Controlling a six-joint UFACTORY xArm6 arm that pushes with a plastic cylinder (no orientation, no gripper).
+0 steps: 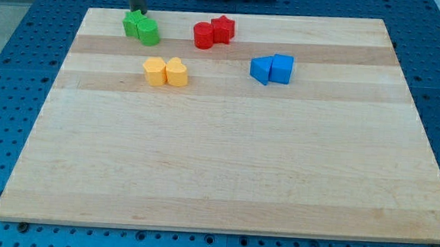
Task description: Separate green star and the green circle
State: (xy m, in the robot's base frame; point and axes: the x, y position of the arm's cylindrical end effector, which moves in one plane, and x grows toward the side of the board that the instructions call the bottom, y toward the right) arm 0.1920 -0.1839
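Observation:
The green star [133, 23] and the green circle [149, 32] sit touching each other near the board's top left, the star on the left and slightly higher. My tip [136, 10] is at the board's top edge, just above the green star, touching or nearly touching its top side. The rod runs up out of the view.
A red circle [203, 36] and red star [223, 29] touch at top centre. Two yellow blocks [166, 72] sit together below the green pair. Two blue blocks [272, 68] sit together at the right. The wooden board [225, 162] lies on a blue perforated table.

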